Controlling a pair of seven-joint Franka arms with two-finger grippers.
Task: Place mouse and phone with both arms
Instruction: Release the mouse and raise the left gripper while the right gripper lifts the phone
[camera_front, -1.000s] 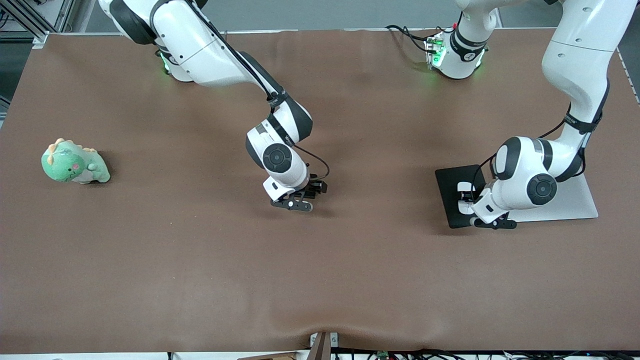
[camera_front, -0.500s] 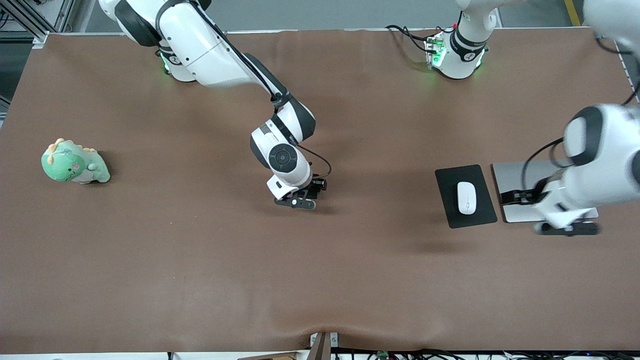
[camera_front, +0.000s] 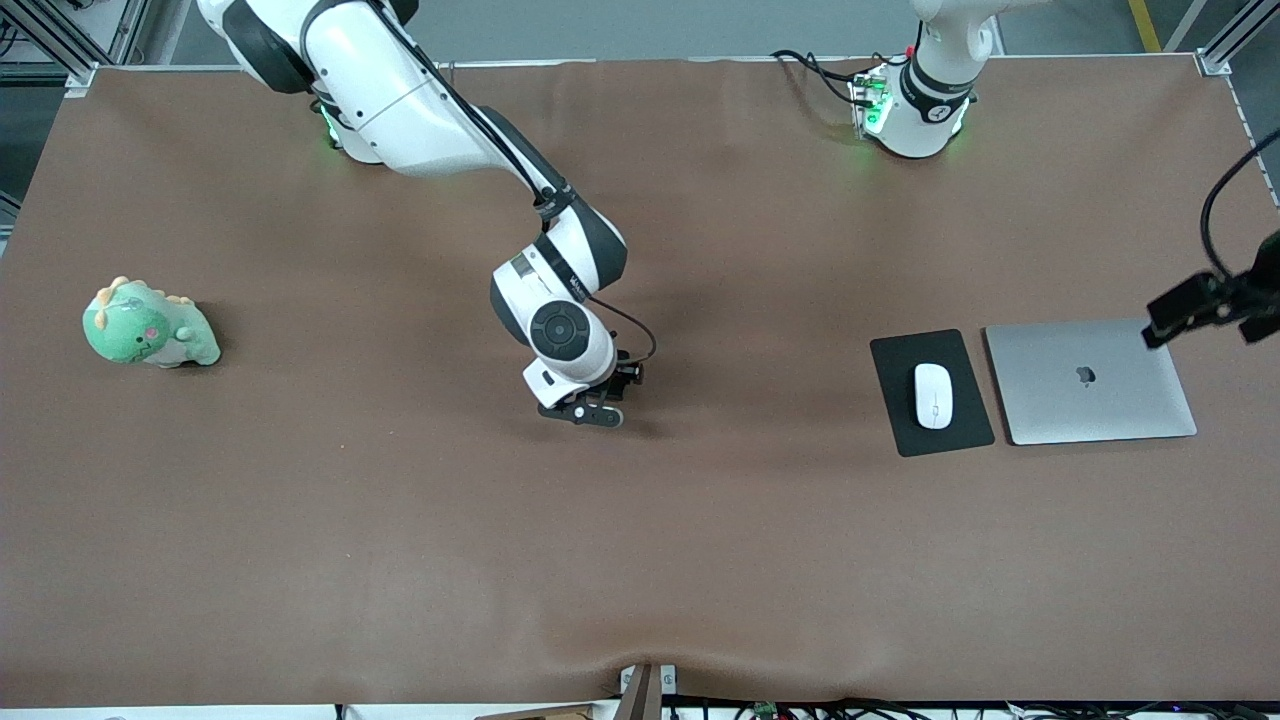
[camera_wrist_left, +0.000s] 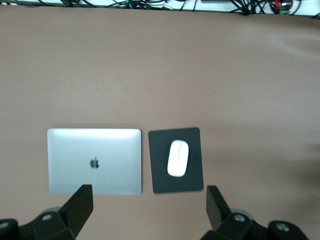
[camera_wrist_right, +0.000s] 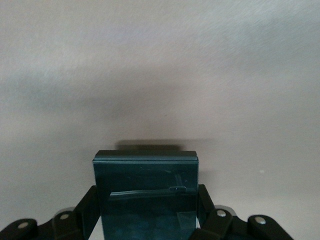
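Observation:
The white mouse (camera_front: 933, 395) lies on a black mouse pad (camera_front: 905, 420) toward the left arm's end of the table; the left wrist view shows the mouse (camera_wrist_left: 177, 158) from high up. My left gripper (camera_wrist_left: 148, 197) hangs open and empty well above the table, beside the pad and laptop. In the front view only a black part of the left arm's wrist (camera_front: 1200, 300) shows at the edge. My right gripper (camera_front: 585, 410) is low over the middle of the table, shut on the phone (camera_wrist_right: 145, 175), a dark slab clamped between its fingers (camera_wrist_right: 90, 202). The hand hides the phone in the front view.
A closed silver laptop (camera_front: 1090, 380) lies beside the mouse pad, toward the left arm's end. A green dinosaur plush (camera_front: 150, 325) sits toward the right arm's end. Brown cloth covers the table, with cables by the left arm's base (camera_front: 915, 100).
The left arm has lifted off the mouse and swung away toward its end of the table, mostly leaving the front view. The right gripper has closed on the phone and shifted slightly.

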